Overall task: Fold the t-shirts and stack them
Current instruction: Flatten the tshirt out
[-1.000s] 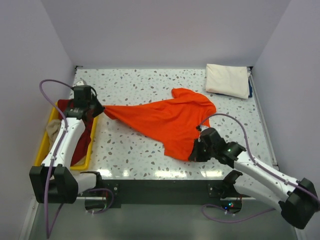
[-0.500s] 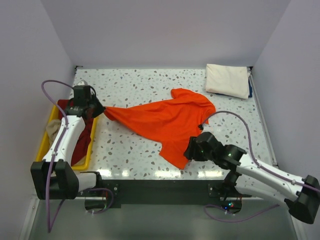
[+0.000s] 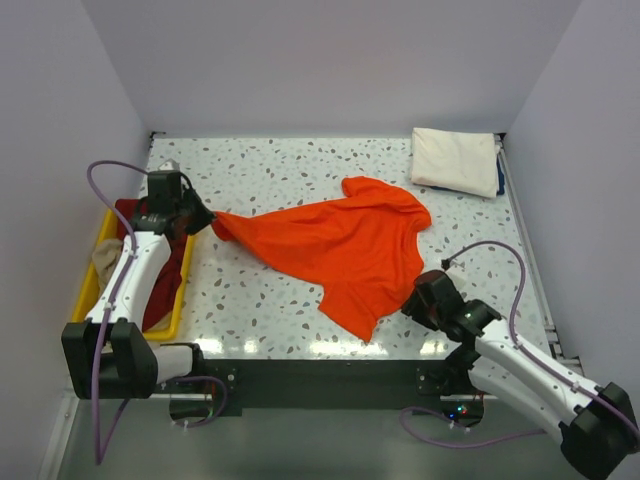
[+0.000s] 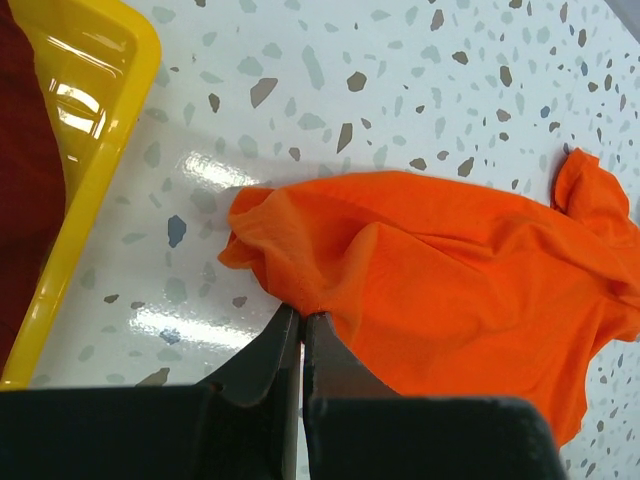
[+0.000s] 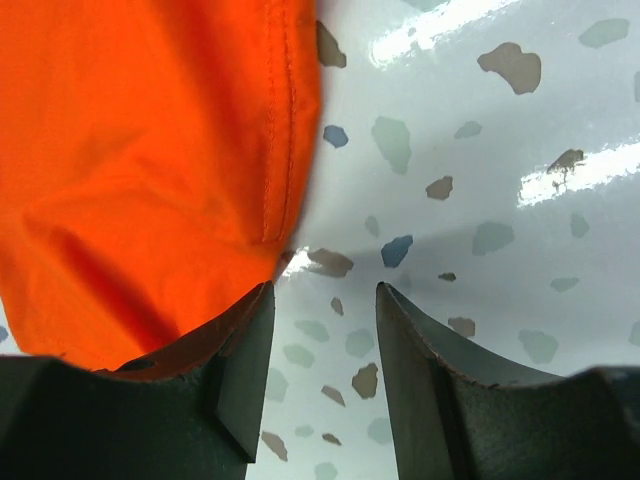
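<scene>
Change vs a sec ago: right gripper has let go of the orange t-shirt and pulled back toward the table's near right corner. It now sits just off the cloth w/ jaws apart and nothing between them. In the right wrist view only bare speckled table shows between the fingers, w/ the stitched hem just beside one of them. The shirt's near corner, lifted before, now lies flat and points at the near edge. Left gripper hasn't moved; it is still pinched tight on the shirt's left corner, right by the yellow tray at the left edge. Shirt itself: bright orange, spread mid-table, drawn to a narrow bunched point at the left grip and fanning wider to the right, wrinkled, not folded. Elsewhere nothing has changed: cream t-shirt lies folded at the far right corner, while the dark red t-shirt and beige t-shirt lie crumpled in the tray.
</scene>
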{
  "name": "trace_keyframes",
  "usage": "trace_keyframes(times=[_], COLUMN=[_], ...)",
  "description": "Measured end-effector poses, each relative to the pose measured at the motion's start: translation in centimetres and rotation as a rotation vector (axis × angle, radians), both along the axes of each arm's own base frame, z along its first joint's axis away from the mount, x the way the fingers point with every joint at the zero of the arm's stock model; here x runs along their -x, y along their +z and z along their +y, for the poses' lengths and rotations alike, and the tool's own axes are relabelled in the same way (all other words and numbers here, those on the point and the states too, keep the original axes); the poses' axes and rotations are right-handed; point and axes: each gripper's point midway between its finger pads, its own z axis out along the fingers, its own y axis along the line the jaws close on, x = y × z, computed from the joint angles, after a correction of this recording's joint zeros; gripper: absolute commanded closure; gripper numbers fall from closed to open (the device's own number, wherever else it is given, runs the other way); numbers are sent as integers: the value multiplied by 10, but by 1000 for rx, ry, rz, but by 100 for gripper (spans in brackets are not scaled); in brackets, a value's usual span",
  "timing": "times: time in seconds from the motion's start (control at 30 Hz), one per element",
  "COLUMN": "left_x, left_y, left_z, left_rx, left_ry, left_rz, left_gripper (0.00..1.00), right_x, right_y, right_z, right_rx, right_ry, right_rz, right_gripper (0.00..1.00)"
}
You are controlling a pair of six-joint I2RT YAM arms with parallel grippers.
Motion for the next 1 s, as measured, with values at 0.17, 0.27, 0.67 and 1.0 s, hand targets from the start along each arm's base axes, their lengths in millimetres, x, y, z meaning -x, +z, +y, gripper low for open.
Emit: trace_keyframes(times=[0.17, 0.27, 0.67, 1.0], left_x=[-1, -1, 2, 3], left_y=[1, 1, -5, -8], left_z=[-2, -3, -5, -6], left_rx=[8, 10, 19, 23], left_ry=[-9, -11, -20, -24], left_rz=[-6, -9, 2, 4], left_gripper=[100, 100, 100, 100], right_x=[-11, -17, -24, -39], right_y=[-10, -11, -12, -16], right_z=[4, 12, 16, 17], right_rx=[-48, -92, -174, -157], right_ry=[-37, -35, -93, -121], right_rz=[5, -19, -80, -106], right_gripper=[52, 53, 56, 83])
